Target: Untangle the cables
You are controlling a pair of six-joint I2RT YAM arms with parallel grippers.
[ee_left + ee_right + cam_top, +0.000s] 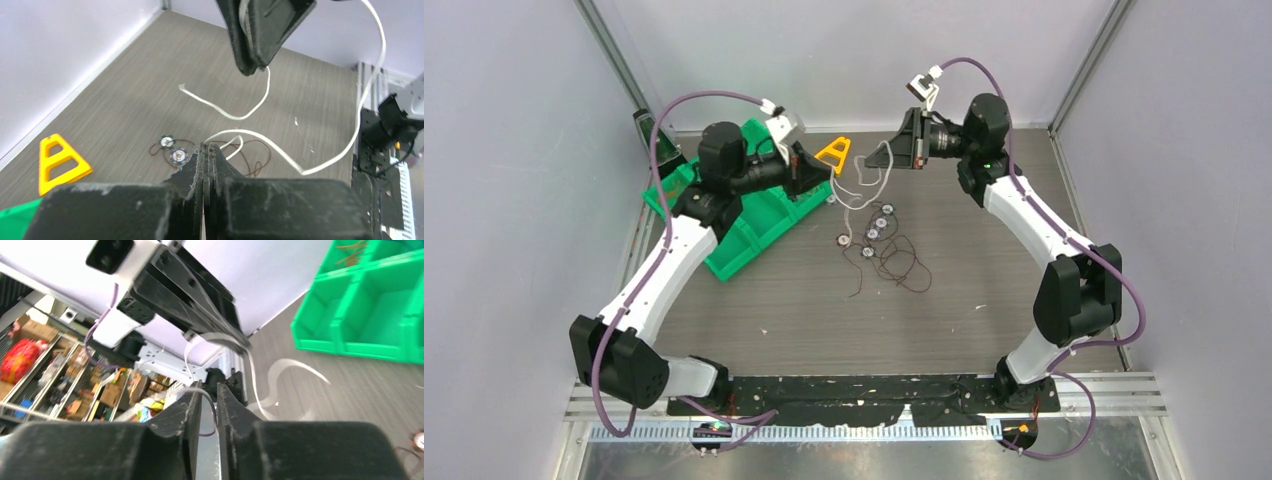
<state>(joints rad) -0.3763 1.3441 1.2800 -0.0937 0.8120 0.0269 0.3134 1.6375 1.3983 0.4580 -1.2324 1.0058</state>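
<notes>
Left gripper (207, 148): fingers pressed together, with the white cable (235, 118) pinched at the tips; held above the table (824, 320), upper centre of the overhead view.
Right gripper (209, 394): fingers narrowly parted, with a thin strand arching across the gap; it cannot be told whether the strand is clamped. It faces the left gripper, close by.
White cable: slung in loose curves between the two grippers. One free end is seen in the air, and a long loop sags toward the right edge of the left wrist view.
Dark brown cable (894, 262): laid in tangled loops on the table, centre of the overhead view, below the grippers.
Ringed discs (873, 232): a small cluster set among the brown loops, directly under the hanging white cable.
Yellow triangular piece (834, 152): flat on the table, just behind the left gripper's tips.
Green bin (746, 232): compartmented, left of centre, partly covered by the left arm.
</notes>
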